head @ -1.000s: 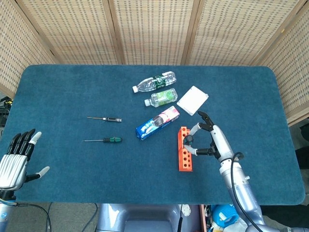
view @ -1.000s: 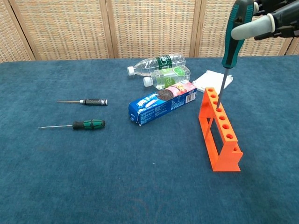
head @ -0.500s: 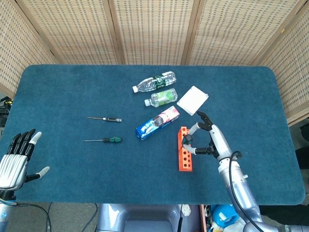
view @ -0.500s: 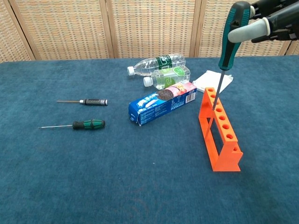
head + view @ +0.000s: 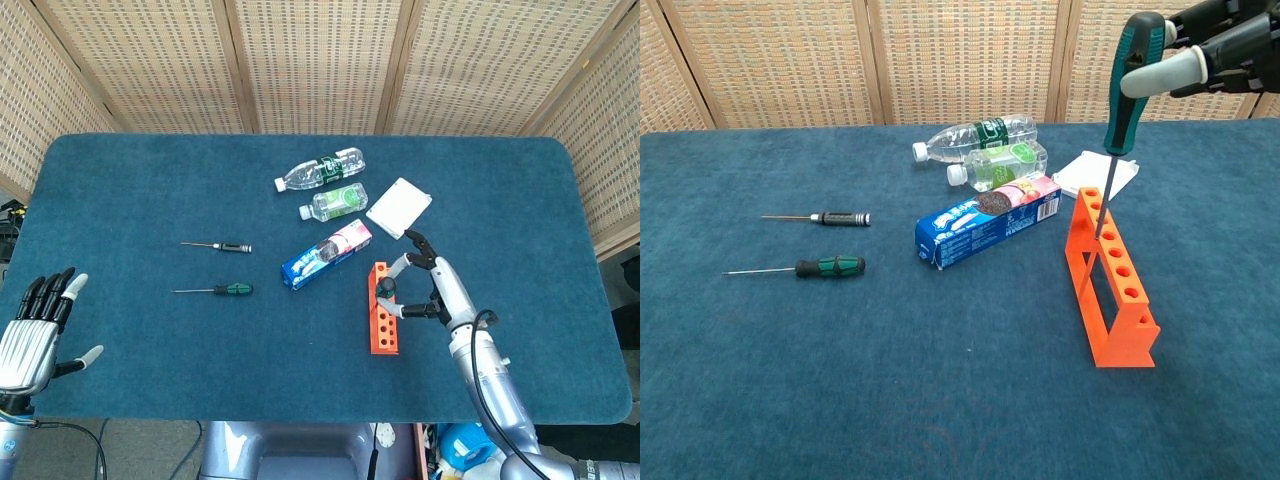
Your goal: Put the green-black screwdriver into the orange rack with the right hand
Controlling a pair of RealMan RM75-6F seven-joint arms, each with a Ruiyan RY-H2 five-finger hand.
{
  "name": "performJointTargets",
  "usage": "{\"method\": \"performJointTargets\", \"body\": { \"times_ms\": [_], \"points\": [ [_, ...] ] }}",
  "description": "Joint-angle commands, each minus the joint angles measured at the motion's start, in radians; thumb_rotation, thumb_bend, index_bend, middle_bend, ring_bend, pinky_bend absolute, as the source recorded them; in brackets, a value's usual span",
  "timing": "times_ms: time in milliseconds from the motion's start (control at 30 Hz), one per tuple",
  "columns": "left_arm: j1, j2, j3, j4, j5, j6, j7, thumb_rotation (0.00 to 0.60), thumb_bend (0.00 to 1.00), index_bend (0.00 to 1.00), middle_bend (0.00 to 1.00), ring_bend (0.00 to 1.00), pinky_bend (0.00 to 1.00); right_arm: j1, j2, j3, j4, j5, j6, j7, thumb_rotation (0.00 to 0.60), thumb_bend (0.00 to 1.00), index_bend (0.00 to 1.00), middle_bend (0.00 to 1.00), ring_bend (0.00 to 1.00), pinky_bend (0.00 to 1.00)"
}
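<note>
My right hand (image 5: 1225,45) fingers pinch the green-black screwdriver (image 5: 1121,95) upright, its tip at a hole of the orange rack (image 5: 1108,280). Any tilt could jam it or tip the rack, I judge.

Table (image 5: 760,380): matt blue cloth. Rack (image 5: 1110,300): smooth orange plastic. Screwdriver (image 5: 1126,75): glossy handle, metal shaft. Bottles (image 5: 980,145): clear plastic.

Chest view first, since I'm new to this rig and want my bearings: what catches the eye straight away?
The right hand, top right, holds a green-black screwdriver upright, its tip at a far-end hole of the orange rack. Left on the blue table lie two smaller screwdrivers; behind the rack, a blue cookie pack and two plastic bottles.
</note>
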Motion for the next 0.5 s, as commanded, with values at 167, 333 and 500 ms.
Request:
{"method": "performJointTargets", "body": {
  "times_ms": [167, 333, 500],
  "points": [
    [0.001, 0.000, -0.001, -0.001, -0.004, 0.000, 0.002, 0.600, 0.00, 0.00, 0.00, 0.00, 0.00, 0.003, -0.004, -0.001, 0.014, 0.002, -0.010, 0.005, 0.600, 0.19, 0.69, 0.04, 0.00, 0.00],
    [0.000, -0.002, 0.000, -0.001, -0.004, -0.002, 0.005, 0.600, 0.00, 0.00, 0.00, 0.00, 0.00, 0.003, -0.005, 0.001, 0.023, 0.002, -0.016, 0.013, 0.600, 0.19, 0.69, 0.04, 0.00, 0.00],
    [-0.001, -0.004, -0.001, 0.000, -0.004, -0.004, 0.008, 0.600, 0.00, 0.00, 0.00, 0.00, 0.00, 0.001, 0.002, 0.010, 0.020, 0.000, -0.011, 0.018, 0.600, 0.19, 0.69, 0.04, 0.00, 0.00]
  ]
}}
